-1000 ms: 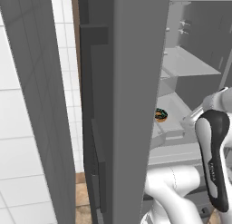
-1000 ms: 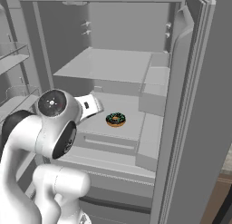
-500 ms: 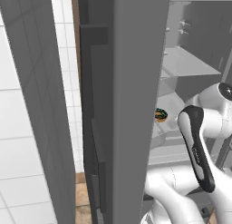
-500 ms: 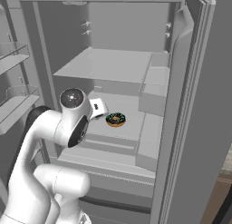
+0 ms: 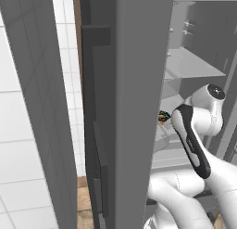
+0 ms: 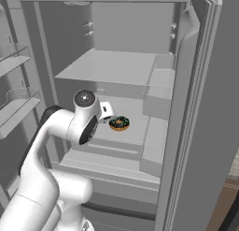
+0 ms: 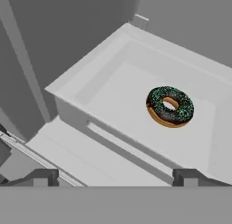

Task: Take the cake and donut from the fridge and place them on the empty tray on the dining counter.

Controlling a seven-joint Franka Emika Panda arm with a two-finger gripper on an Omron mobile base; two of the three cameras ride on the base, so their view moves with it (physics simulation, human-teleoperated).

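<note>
Inside the open fridge, the robot's fingers are hovering spread wide and empty near the donut on its shelf, apparently lining up to grasp it.

The fridge had a matt grey, brushed-steel look outside; its shelf was smooth, pale grey and plastic-like. The donut carried a dark, slightly glossy glaze with fine specks over a tan, matt base. The wall tiles looked smooth and white.
</note>
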